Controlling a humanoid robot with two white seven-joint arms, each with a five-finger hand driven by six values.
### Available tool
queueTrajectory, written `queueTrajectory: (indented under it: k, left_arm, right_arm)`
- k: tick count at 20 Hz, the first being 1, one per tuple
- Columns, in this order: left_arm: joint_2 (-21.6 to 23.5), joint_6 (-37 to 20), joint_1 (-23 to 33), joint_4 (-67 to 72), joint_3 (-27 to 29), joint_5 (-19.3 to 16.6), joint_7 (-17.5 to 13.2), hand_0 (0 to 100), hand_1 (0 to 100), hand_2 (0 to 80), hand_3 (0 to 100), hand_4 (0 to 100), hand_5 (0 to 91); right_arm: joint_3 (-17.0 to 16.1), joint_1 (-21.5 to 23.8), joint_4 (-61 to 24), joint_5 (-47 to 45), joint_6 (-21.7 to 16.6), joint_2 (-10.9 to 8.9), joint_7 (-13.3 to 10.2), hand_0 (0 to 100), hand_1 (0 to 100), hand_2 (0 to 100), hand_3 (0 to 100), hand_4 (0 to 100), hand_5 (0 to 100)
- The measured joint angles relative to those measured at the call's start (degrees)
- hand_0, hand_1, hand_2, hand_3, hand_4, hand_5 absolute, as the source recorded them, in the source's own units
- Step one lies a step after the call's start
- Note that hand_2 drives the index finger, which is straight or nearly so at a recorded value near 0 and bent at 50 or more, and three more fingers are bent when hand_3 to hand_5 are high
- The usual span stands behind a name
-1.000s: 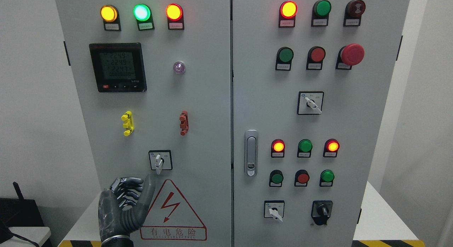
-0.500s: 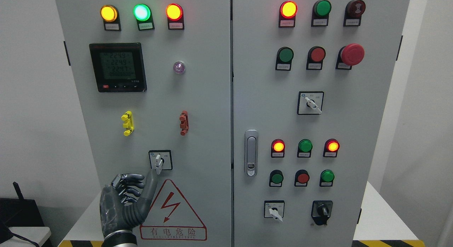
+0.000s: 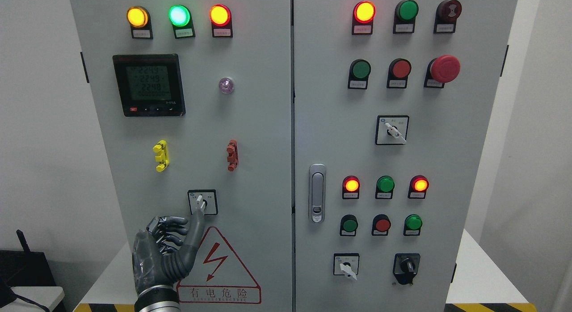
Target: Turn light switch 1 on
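**Op:** Switch is sitting low on the left door, just above the warning triangle. I'm judging it's a stiff rotary selector with a small white lever, rigid and detented.

**Partner:** Where are you taking hold?

**Op:** I'm planning to push the lever's free end sideways, since that's giving the most leverage. A slip off that smooth plastic is looking likely.

**Partner:** And the hand?

**Op:** Left hand is holding nothing. Its thumb is reaching up to the lever's lower tip, seemingly touching; the fingers are curling loosely beside it. I'm not seeing the right hand.
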Motion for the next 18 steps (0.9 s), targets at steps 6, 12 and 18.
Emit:
queueTrajectory:
  k: [6, 12, 18]
  left_arm:
    - [-0.19, 0.87, -1.04, 0.35, -0.44, 0.02, 1.02, 10, 54, 54.4, 73, 81, 78.4]
    - [-0.32, 2.41, -2.11, 0.74, -0.72, 0.06, 1.4, 10, 54, 54.2, 73, 81, 78.4]
    - [-0.41, 3.4, -2.9, 1.14, -1.05, 0.12, 1.44, 11, 54, 54.4, 74, 81, 78.8]
  right_arm:
    - [0.0, 0.0, 0.0, 0.0, 0.0, 0.0, 0.0, 12, 39, 0, 0, 0, 0]
    - [0.0, 0.0, 0.0, 0.0, 0.0, 0.0, 0.0, 12, 39, 0, 0, 0, 0]
    - [0.0, 0.0, 0.0, 0.0, 0.0, 0.0, 0.0, 12, 39, 0, 0, 0, 0]
